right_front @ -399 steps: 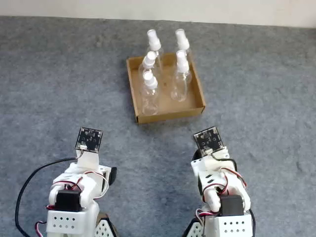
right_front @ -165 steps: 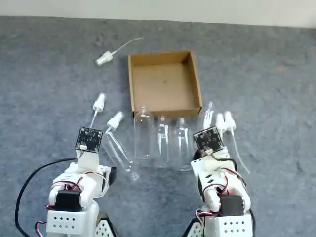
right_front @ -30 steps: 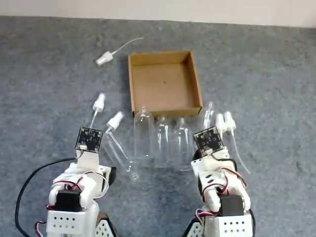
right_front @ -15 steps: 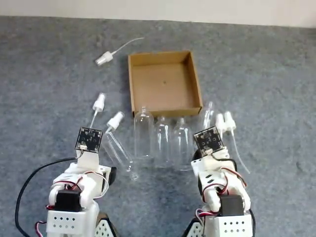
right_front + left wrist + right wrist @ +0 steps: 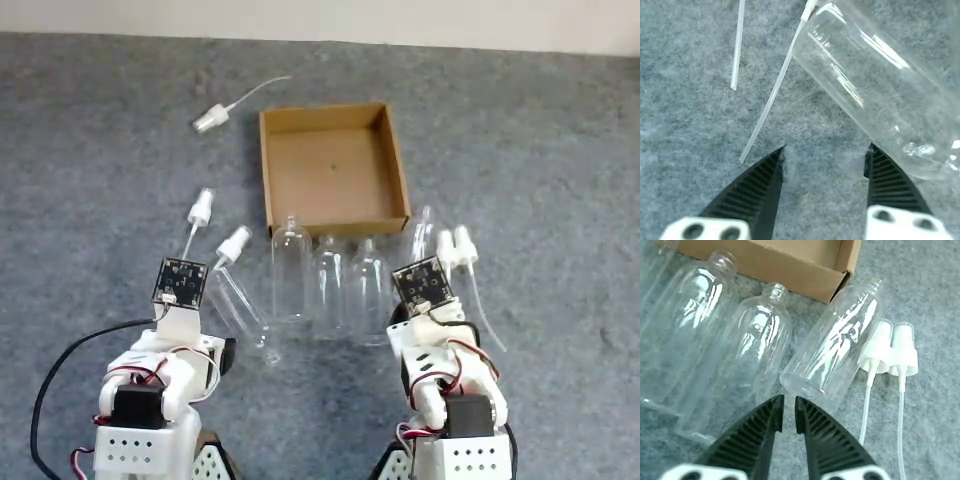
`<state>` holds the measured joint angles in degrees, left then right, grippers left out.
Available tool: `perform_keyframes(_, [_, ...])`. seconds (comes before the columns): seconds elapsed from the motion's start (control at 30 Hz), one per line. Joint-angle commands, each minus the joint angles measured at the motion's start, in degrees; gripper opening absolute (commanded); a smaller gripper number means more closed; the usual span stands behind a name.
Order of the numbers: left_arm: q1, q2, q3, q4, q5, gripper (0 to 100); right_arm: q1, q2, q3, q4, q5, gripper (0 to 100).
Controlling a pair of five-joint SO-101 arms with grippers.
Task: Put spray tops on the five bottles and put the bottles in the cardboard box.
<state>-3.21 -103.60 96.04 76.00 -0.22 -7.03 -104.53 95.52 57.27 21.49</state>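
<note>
Several clear bottles lie uncapped on the grey carpet in front of the empty cardboard box (image 5: 335,165). One tilted bottle (image 5: 238,305) (image 5: 875,95) lies just ahead of my left gripper (image 5: 825,165), which is open with nothing between its fingers. My right gripper (image 5: 789,407) is shut and empty, close to the base of a bottle (image 5: 840,350) (image 5: 422,235). Two white spray tops (image 5: 877,352) (image 5: 903,352) lie side by side next to that bottle. Three more bottles (image 5: 755,355) (image 5: 690,325) lie beside it.
Three other spray tops lie on the carpet: one (image 5: 210,118) far left of the box, two (image 5: 200,208) (image 5: 233,245) near the left arm (image 5: 180,285). Their thin tubes (image 5: 777,85) (image 5: 737,45) stretch across the carpet. The right arm (image 5: 425,285) sits at the right end of the bottle row.
In the oldest frame the bottles stood capped in the box; now they lie uncapped on the carpet with the tops apart. Over the last seconds nothing has moved.
</note>
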Motion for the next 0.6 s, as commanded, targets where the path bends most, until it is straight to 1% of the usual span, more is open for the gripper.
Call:
perform_keyframes(0.0, [1.1, -0.4, 1.1, 0.3, 0.1, 23, 0.6, -0.7, 7.3, 0.2, 0.4, 0.5])
perform_keyframes(0.57, [1.0, -0.4, 1.1, 0.3, 0.1, 23, 0.5, -0.8, 7.3, -0.3, 0.6, 0.5])
